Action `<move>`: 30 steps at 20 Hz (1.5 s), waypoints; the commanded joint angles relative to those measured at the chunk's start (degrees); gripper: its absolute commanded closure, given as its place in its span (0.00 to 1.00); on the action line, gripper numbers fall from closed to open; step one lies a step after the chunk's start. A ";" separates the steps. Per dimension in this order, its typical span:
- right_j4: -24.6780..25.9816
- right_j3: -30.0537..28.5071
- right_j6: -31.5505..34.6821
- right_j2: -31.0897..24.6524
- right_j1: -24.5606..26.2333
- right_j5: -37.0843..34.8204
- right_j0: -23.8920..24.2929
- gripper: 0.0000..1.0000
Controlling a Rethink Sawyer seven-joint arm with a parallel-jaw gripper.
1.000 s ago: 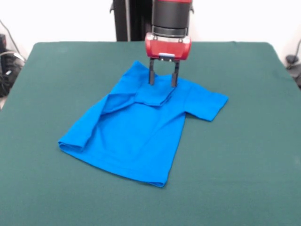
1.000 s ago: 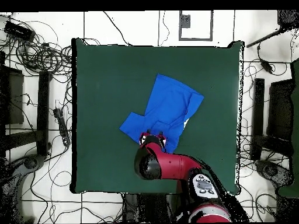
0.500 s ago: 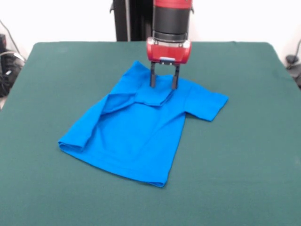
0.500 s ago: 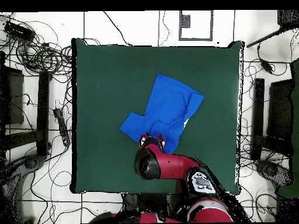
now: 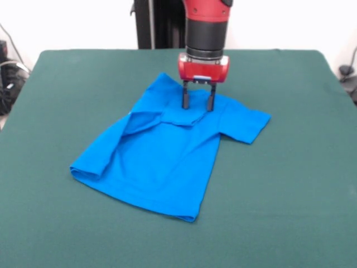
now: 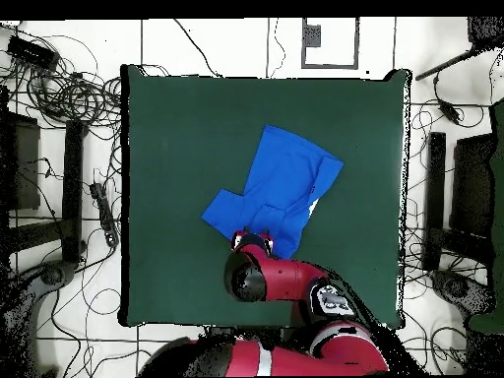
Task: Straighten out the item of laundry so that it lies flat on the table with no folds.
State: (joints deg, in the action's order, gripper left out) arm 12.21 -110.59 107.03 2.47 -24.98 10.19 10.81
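Lying folded: one shirt (image 5: 162,156); open above it: one pincer (image 5: 198,104).

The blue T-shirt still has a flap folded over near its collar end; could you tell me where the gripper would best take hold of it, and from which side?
Probably the folded-over flap of the blue T-shirt, at its loose lower edge. It lies doubled on the shirt body just below the open gripper, so coming straight down from above looks best, fingers astride that edge. The spread sleeve already lies flat on the table.

The red and black arm descends vertically from the top edge in the front view, wrist pointing straight down. The gripper (image 5: 198,103) has its two dark fingers (image 5: 186,98) parallel and spread apart, tips directed downward.
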 commanded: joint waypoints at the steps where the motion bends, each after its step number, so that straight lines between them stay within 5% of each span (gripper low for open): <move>1: -3.54 3.87 9.73 -6.45 3.81 -0.71 -3.18 0.00; 16: -6.76 0.51 11.61 -6.90 -0.03 -1.99 -5.90 0.00; 30: -6.86 2.11 10.72 -6.22 1.58 -1.49 -5.56 0.00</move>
State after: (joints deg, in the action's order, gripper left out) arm 9.13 -110.58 107.03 2.45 -25.03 10.20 7.23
